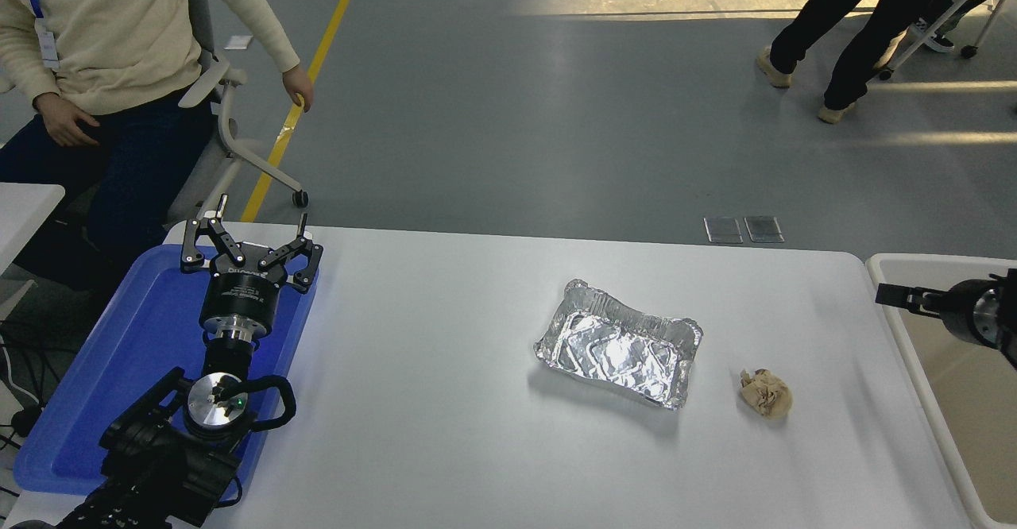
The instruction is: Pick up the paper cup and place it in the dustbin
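Note:
The paper cup is not visible in the head view. The dustbin [929, 260], a cream bin with a thick pale rim, stands off the table's right end and is cut off by the picture's edge. My right gripper [896, 295] comes in from the right edge and hangs over the bin's far left corner, pointing left; it is seen side-on and nothing shows in it. My left gripper [262, 213] is parked at the lower left over a blue tray [119, 354], open and holding nothing.
A crinkled silver foil tray [620, 344] lies right of the table's middle, with a crumpled tan paper ball [766, 392] to its right. A seated person [103, 28] is at the far left and another stands at the far right [850, 28].

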{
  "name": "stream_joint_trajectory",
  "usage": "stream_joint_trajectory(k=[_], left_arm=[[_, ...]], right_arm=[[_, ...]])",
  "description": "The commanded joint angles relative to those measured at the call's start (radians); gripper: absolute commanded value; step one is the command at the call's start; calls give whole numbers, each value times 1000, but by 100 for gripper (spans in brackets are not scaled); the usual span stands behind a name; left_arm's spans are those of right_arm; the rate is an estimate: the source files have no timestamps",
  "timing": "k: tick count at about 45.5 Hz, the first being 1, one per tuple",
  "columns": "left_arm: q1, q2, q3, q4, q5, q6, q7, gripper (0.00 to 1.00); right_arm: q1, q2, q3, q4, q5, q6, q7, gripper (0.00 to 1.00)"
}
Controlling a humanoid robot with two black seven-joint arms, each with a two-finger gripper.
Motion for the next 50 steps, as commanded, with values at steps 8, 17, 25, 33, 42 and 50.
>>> stream_joint_trajectory(k=[8,17,25,33,42,50], left_arm=[[-1,0,0,0,0,0,0,100],[0,0,0,0,0,0,0,100],[-1,0,0,0,0,0,0,100],[-1,0,0,0,0,0,0,100],[0,0,0,0,0,0,0,100],[-1,0,0,0,0,0,0,100]], right_arm=[[135,-48,35,218,-2,-4,-16,100],[152,-54,174,264,-19,1,-61,100],[172,-91,253,353,-51,-1,-104,100],[246,-157,253,490,-102,-2,-110,100],[348,-232,234,649,-184,-1,-138,100],[489,-260,66,795,-212,-1,-141,100]])
